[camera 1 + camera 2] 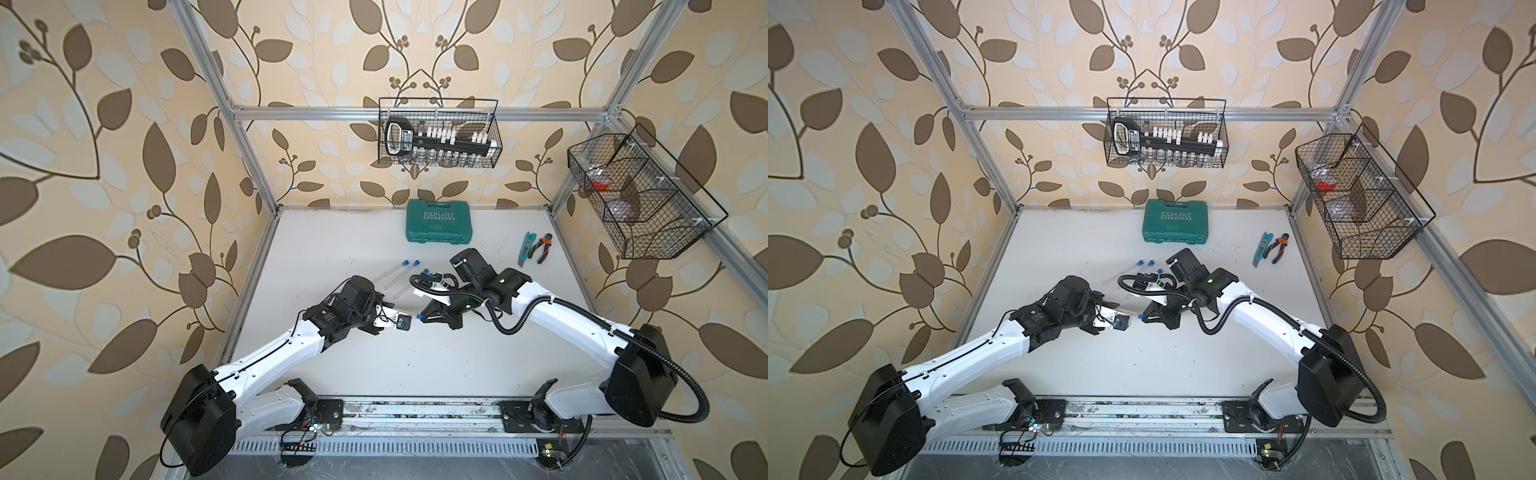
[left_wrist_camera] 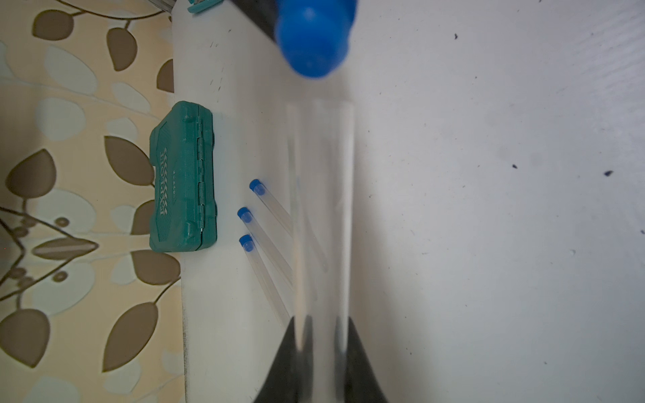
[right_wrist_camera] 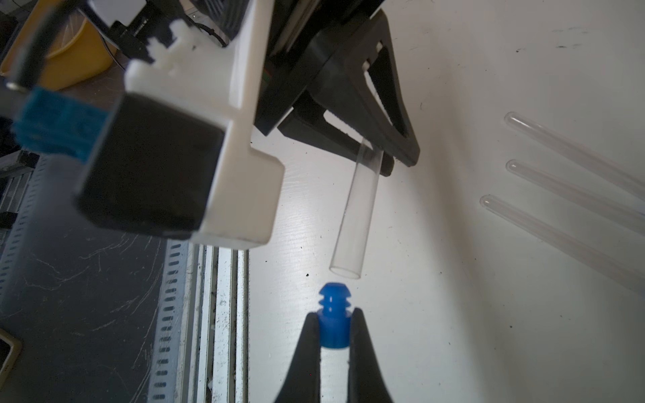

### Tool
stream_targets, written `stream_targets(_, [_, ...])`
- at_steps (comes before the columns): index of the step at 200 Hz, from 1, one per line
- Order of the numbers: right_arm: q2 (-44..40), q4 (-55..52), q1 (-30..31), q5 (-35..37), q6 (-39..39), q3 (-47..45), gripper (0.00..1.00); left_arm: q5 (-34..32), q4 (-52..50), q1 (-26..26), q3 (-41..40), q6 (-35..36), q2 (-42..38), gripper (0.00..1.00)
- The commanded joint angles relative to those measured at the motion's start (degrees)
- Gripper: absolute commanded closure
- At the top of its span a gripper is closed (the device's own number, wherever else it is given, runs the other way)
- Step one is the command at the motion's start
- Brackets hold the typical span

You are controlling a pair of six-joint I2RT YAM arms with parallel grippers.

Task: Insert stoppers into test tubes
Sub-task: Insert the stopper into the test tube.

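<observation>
We saw the left pincer (image 3: 379,155) clenched on a test tube (image 3: 356,209) held above the surface (image 3: 471,331). Its long axis ran rightward. The open mouth stood just short of, and not quite in line with, the stopper (image 3: 333,314) grasped by the right pincer (image 3: 334,328).

Leaf-patterned wallpaper (image 1: 124,174) surrounds a white table (image 1: 415,365).

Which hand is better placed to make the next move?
Probably the right hand: it grips the blue stopper just short of the open end of the tube that the left hand holds.
</observation>
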Motion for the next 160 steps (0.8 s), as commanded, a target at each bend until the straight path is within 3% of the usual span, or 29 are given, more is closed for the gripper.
stream_targets(1, [0.7,0.59,0.39,-1.39,1.09,1.25,0.93,-0.7,1.79,-0.62,-0.6,0.79,-1.04,1.0])
stream_targets(94, [2.95,2.0,0.63,-0.02,3.43,2.18,0.95,-0.27,2.74,-2.07,-1.3,0.51,-2.45,1.0])
stream_targets(160, [5.62,7.13,0.82,-0.07,15.49,6.56,1.0,-6.77,3.26,-6.3,-0.95,6.26,-1.28,1.0])
